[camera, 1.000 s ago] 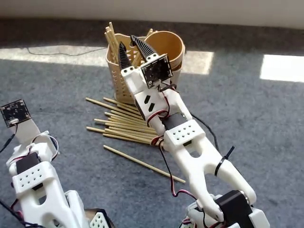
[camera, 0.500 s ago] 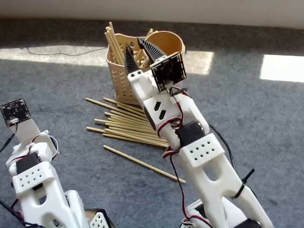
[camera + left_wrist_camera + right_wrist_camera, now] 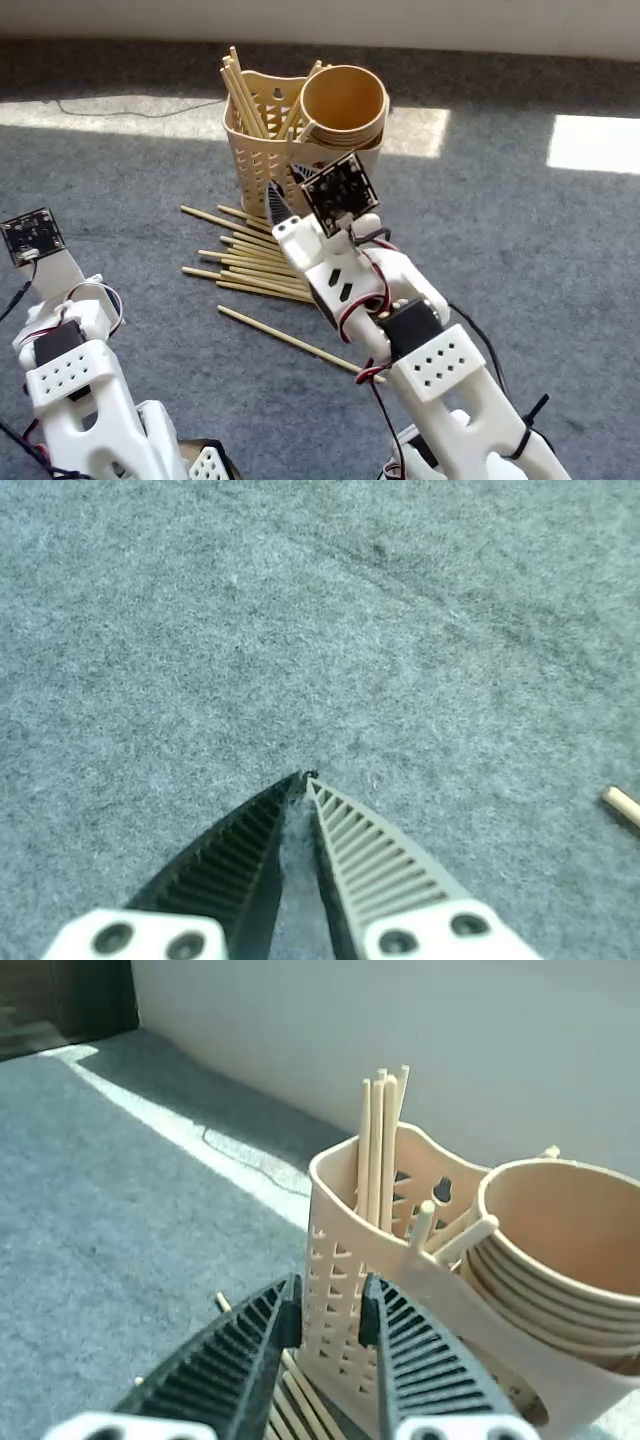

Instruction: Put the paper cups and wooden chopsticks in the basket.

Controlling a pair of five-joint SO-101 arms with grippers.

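**A:** What is the overhead view showing?

**B:** A pale basket [image 3: 262, 150] is standing at upper centre on grey carpet [image 3: 520, 250]. A stack of cups [image 3: 343, 100] is sitting in its right side, and upright chopsticks [image 3: 240, 90] are leaning in its left. The loose chopsticks [image 3: 255, 265] are lying in a pile just below it, with a stray chopstick [image 3: 300, 345] lying lower, apart. The right pincer [image 3: 285, 200] is hovering over the pile, near the basket's front wall. The left arm [image 3: 60, 330] is sitting at lower left.

**A:** And the left wrist camera?

**B:** The left pincer [image 3: 306, 778] is hanging over bare carpet, tips meeting, holding nothing.

**A:** The right wrist camera?

**B:** The right pincer's jaws are standing slightly apart and empty, facing the basket wall, with loose chopsticks lying beneath.

**A:** So how should the pickup go?

**B:** Probably by widening the jaws and lowering onto the pile. Pinching a stick or two near the middle should stop them tipping. Then the pincer would be lifting above the rim and releasing beside the upright chopsticks, clear of the cups.
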